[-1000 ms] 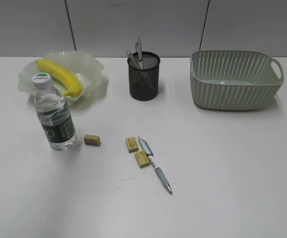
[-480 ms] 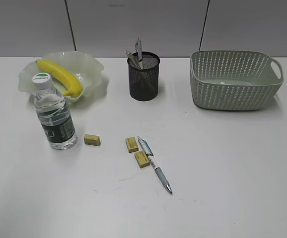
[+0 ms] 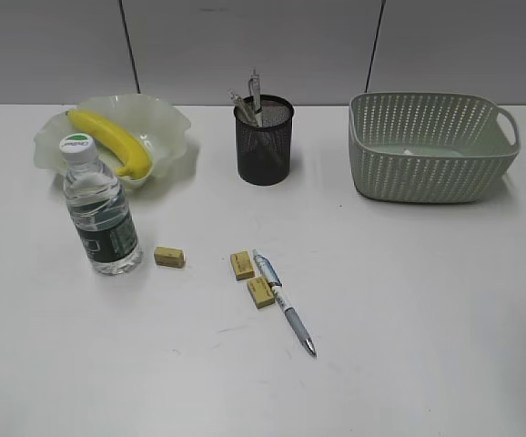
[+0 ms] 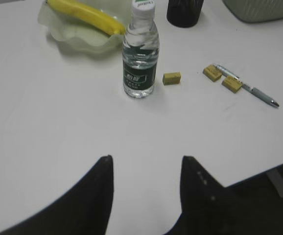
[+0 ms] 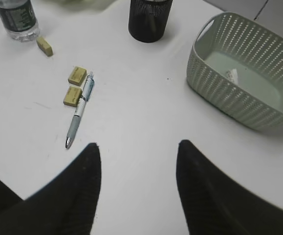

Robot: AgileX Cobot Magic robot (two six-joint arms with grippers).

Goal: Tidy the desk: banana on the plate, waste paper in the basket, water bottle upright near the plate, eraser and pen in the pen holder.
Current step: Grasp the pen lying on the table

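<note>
White desk point(image 3: 427, 346) fills the scene, with grey wall panels behind it. Nearest the camera lies the pen point(image 3: 284, 303), pointing tip-first toward the front edge, with two erasers just beside its upper end: one eraser point(image 3: 261, 291) touching or nearly touching the barrel, another eraser point(image 3: 242, 265) a little farther back. A third eraser point(image 3: 169, 257) sits apart to the left, near the water bottle point(image 3: 99, 209), which already stands upright close to the plate point(image 3: 177, 155). The banana point(image 3: 113, 141) lies in the plate. At the back centre stands the pen holder point(image 3: 265, 141), a few items already in it; to the right the basket point(image 3: 431, 150) holds a white scrap, seen in the right wrist view, probably the waste paper point(image 5: 231, 75).

What remains, then, is the pen and the erasers. The left gripper point(image 4: 146, 169) and the right gripper point(image 5: 137, 154) both hover above the desk with jaws apart and nothing between them. Only a dark edge of the right arm shows in the exterior view.

The right gripper looks better placed for the pen. It should come down across the barrel at mid-length, clear of the neighbouring erasers, so that closing does not scatter them. Each eraser is small and low, so the jaws need to reach nearly to the surface before closing.
</note>
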